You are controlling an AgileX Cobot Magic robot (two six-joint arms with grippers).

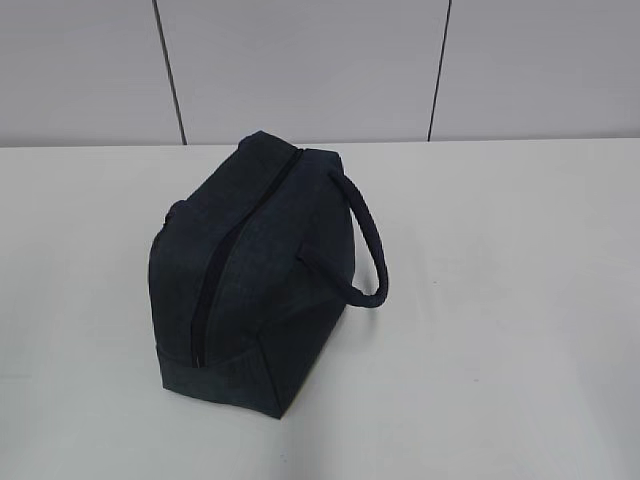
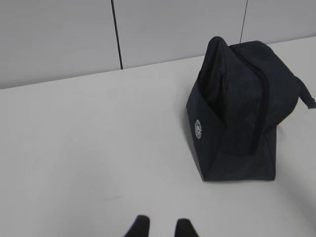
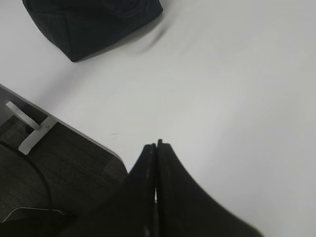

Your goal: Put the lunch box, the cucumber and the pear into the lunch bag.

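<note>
The dark navy lunch bag [image 1: 255, 270] stands on the white table with its top zipper closed and its loop handle [image 1: 365, 245] hanging to the right. It also shows in the left wrist view [image 2: 242, 113] and, in part, in the right wrist view [image 3: 94, 22]. My left gripper [image 2: 160, 228] is nearly shut and empty, low over bare table, left of and short of the bag. My right gripper [image 3: 157, 148] is shut and empty, over the table near its front edge, well away from the bag. The lunch box, cucumber and pear are out of view.
The white table [image 1: 500, 350] runs back to a grey panelled wall [image 1: 300, 60]. The table's front edge [image 3: 74, 128] with a metal bracket and dark floor below shows in the right wrist view.
</note>
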